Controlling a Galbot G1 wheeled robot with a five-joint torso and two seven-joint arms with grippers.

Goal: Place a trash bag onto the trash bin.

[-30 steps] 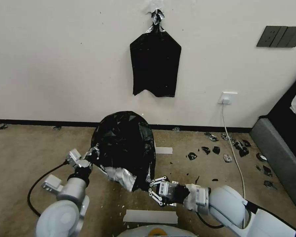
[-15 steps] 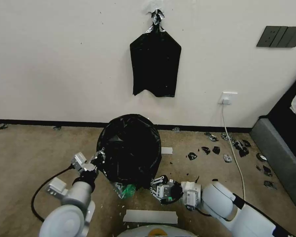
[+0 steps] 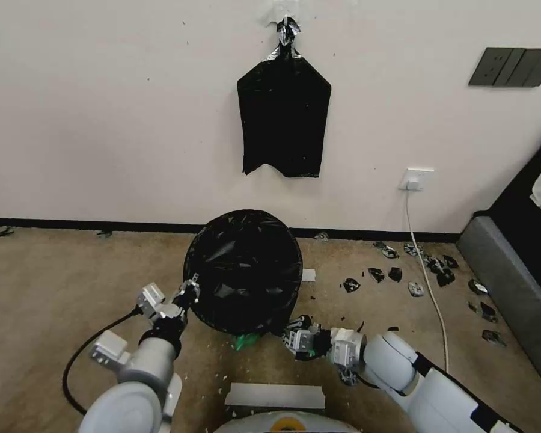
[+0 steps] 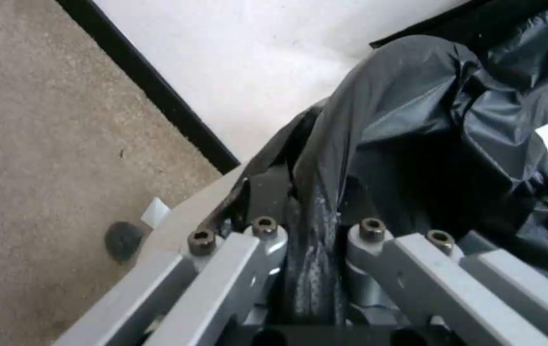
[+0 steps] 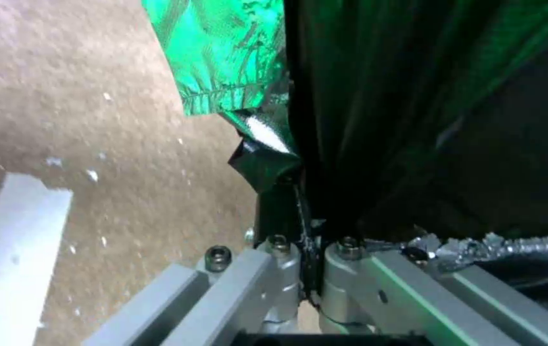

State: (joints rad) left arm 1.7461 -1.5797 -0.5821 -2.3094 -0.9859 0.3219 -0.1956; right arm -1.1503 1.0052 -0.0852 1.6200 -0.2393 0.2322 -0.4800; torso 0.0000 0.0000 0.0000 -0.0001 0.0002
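A glossy black trash bag (image 3: pixel 243 270) hangs stretched into a rounded dome above the tan carpet (image 3: pixel 54 282), between my two grippers. My left gripper (image 3: pixel 189 294) pinches its left edge with fingers (image 4: pixel 267 240) closed on a fold. My right gripper (image 3: pixel 294 334) clamps the lower right hem, fingers (image 5: pixel 286 254) shut on plastic.

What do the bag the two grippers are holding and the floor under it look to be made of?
The trash bag looks like thin glossy black plastic film: it creases sharply and throws silvery glints, and it folds flat where the left gripper and right gripper pinch it. The floor looks like matte beige short-pile carpet, judging by its speckled, fibrous texture.
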